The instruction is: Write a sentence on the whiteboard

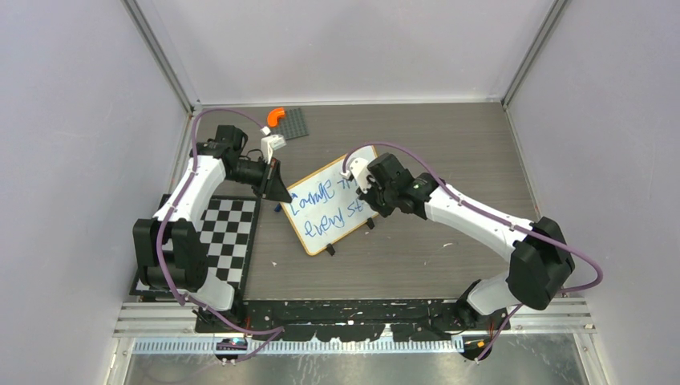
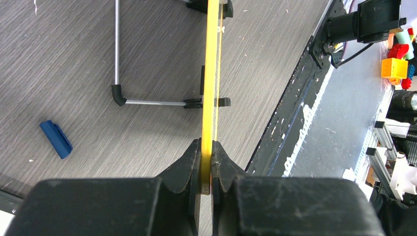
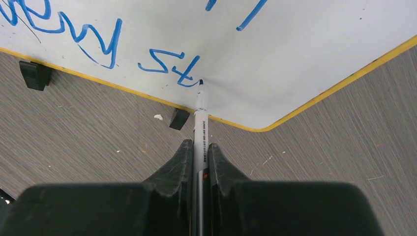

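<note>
The whiteboard (image 1: pixel 330 228) stands tilted mid-table on black clip feet, its rim a thin yellow strip (image 2: pixel 210 73) edge-on in the left wrist view. My left gripper (image 2: pixel 206 147) is shut on that rim at the board's left corner (image 1: pixel 282 192). The sentence (image 1: pixel 325 210) is blue handwriting in two slanted lines; the lower line ends in "st" (image 3: pixel 169 69). My right gripper (image 3: pixel 199 145) is shut on a white marker (image 3: pixel 200 118). The marker's blue tip touches the board (image 3: pixel 295 59) just right of the "st". From above, the right gripper (image 1: pixel 365 196) hides the ends of both lines.
A black-and-white checkerboard mat (image 1: pixel 228 237) lies left of the board. A dark grey studded plate (image 1: pixel 290 122) with an orange piece (image 1: pixel 276 115) sits at the back. A blue cap (image 2: pixel 55 139) lies on the table behind the board, near its wire stand (image 2: pixel 118 93).
</note>
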Robot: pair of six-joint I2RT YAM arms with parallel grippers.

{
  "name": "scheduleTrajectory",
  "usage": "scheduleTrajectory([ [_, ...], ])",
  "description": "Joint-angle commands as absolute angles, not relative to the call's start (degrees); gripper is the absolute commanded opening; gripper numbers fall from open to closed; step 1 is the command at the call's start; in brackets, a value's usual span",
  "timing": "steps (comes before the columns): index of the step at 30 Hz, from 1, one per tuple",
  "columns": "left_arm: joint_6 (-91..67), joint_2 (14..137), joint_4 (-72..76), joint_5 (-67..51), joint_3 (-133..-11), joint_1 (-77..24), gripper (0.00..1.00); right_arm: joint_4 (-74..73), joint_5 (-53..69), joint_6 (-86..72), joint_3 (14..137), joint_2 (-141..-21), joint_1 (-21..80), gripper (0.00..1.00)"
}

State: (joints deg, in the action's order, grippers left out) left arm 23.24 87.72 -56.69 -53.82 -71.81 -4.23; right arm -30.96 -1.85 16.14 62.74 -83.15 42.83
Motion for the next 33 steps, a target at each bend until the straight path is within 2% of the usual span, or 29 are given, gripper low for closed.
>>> scheduleTrajectory([
  [1, 24.7, 86.1, -56.4, -52.4, -72.2, -4.5, 0.00, -30.8, -2.6, 17.2, 64.8, -81.1, 42.6, 0.00],
  [33, 24.7, 86.2, -56.0, -52.5, -71.9, -4.5, 0.00, -28.7, -5.3, 18.7, 66.8, -84.0, 40.9, 0.00],
])
